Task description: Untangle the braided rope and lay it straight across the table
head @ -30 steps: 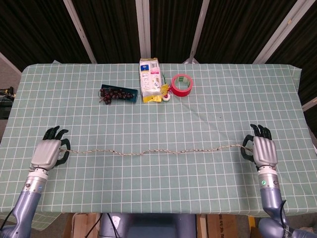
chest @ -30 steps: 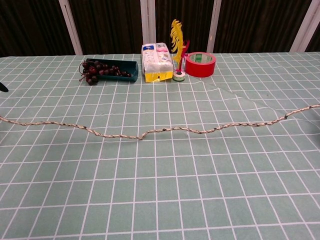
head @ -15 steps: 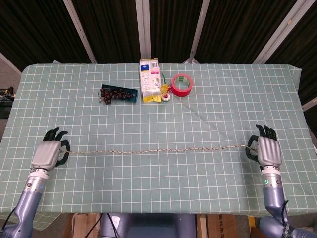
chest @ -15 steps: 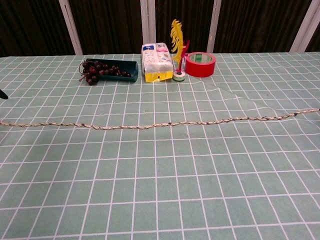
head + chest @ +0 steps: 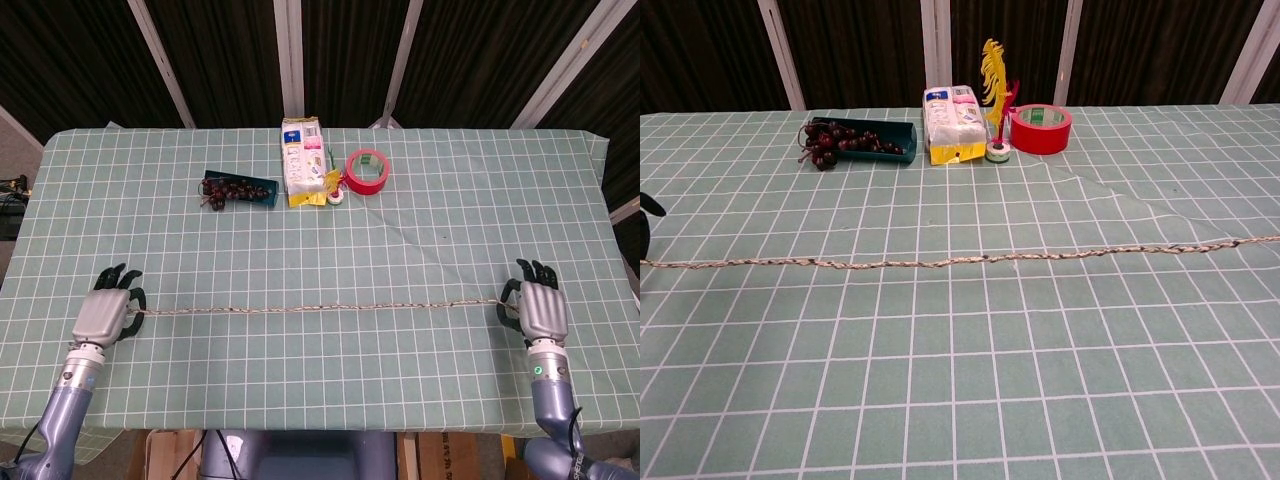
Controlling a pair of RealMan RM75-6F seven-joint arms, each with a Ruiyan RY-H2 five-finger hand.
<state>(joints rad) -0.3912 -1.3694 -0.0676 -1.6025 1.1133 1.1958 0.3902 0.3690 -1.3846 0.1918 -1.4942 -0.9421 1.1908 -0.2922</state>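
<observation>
Table under a green checked cloth, spanning both views. Braided rope is held just above it in a nearly straight line from the left hand to the right hand, one end at each.

Left hand sits palm down at the rope's left end, dark fingers curled over it; the rope end runs in under the fingers, so it looks clamped on the rope. Chest view shows only a dark fingertip at the frame's left edge.

Right hand sits palm down at the rope's right end, fingers pointing away from the robot and lying close together. Rope end meets the hand's inner side at the thumb and is held there.

Well beyond the rope's middle, far from both hands, a row of items: teal tray with dark grapes, closer to the left hand's side; white and yellow packet; red tape roll toward the right hand's side; small white roll between packet and tape; yellow feathery sprig standing above it.
</observation>
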